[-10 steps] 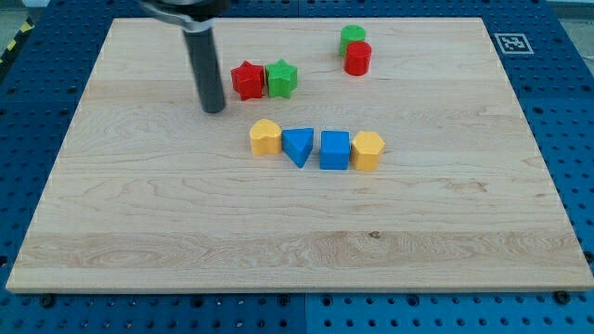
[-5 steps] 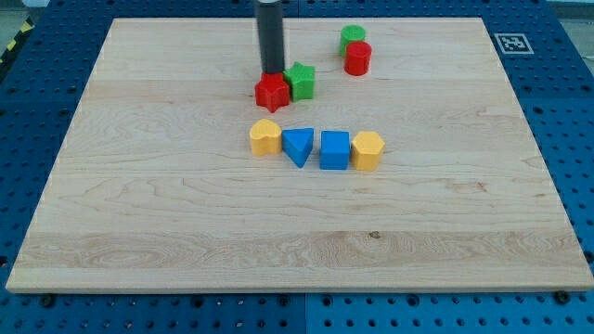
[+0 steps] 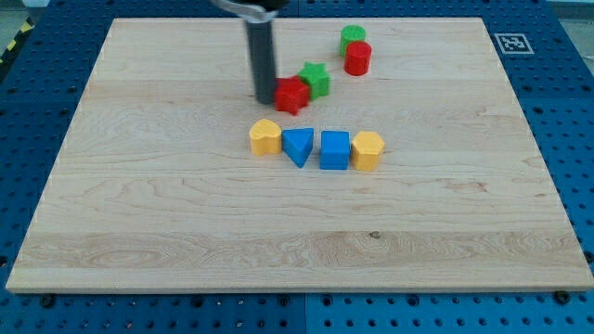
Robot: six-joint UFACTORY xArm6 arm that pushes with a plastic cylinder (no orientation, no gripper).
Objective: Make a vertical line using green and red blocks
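Red star block (image 3: 291, 95) sits upper centre of the wooden board (image 3: 139, 232), touching green star block (image 3: 316, 80) up-right. My tip (image 3: 264, 99) touches the red star's left side; a plain rod, no fingers to part or close. Green cylinder (image 3: 352, 38) and red cylinder (image 3: 357, 58) side by side near the top edge. Yellow-blue row below.

Wooden board (image 3: 167, 213) carries red star (image 3: 291, 95), green star (image 3: 316, 80), green cylinder (image 3: 352, 37), red cylinder (image 3: 357, 58), yellow-blue row (image 3: 316, 147)

Yellow block (image 3: 265, 137), blue triangle (image 3: 298, 146), blue cube (image 3: 334, 150), yellow block (image 3: 368, 150) stand in a row.
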